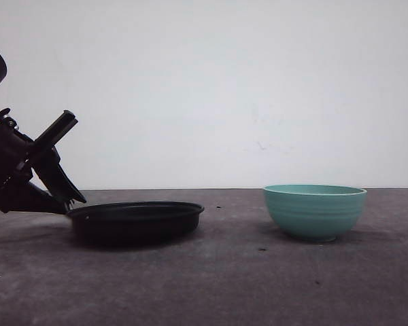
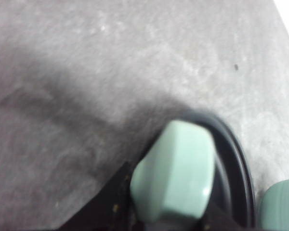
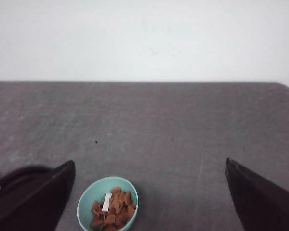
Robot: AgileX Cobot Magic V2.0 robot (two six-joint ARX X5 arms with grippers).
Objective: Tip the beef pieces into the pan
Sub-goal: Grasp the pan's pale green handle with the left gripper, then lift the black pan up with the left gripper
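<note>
The left arm is reaching down at a slant from the table's left edge, its left gripper meeting the pan at the pan's left rim. In the left wrist view the mint handle is sitting between dark fingers, apparently clenched. The right gripper is hanging high above the table, its jaws spread wide and holding nothing. The beef pieces are lying in the teal bowl, well right of the pan. No writing is legible.

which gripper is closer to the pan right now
Left. The left gripper is at the pan, on its handle. The right gripper hangs open, high above the teal bowl.
</note>
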